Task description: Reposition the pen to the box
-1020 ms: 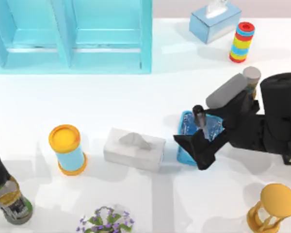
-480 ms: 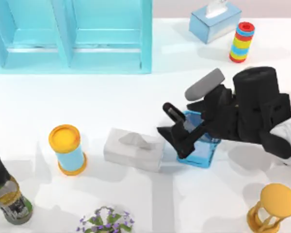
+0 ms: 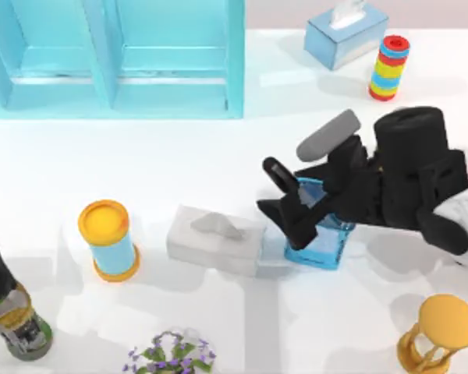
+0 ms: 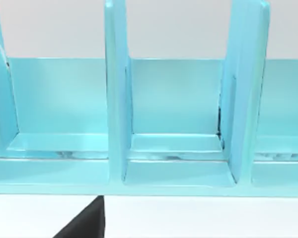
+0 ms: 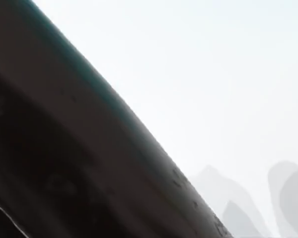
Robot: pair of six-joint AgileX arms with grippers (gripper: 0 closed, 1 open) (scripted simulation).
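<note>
In the top view my right gripper (image 3: 295,209) is shut on the pen (image 3: 279,174). The pen is tilted, and its glossy black cap sticks out up and to the left past the fingers. The grey-white barrel is mostly hidden between them. Under the gripper stands the box (image 3: 326,240), a small open container of clear blue, with the gripper above its left rim. In the right wrist view the pen's dark body (image 5: 64,163) runs slantwise very close to the camera. A black wedge (image 4: 84,223) at the edge of the left wrist view may be part of my left gripper.
A white tissue box (image 3: 216,238) lies just left of the blue box. A yellow-lidded can (image 3: 108,238) and a bottle (image 3: 15,323) stand further left. A cyan shelf (image 3: 117,54) fills the back left. At the right are an hourglass (image 3: 437,331), a ring stack (image 3: 388,67) and a blue tissue box (image 3: 345,33).
My right arm swung left over the box, and the pen went from upright to tilted with its cap up-left. In the last half second it only crept slightly upward.
</note>
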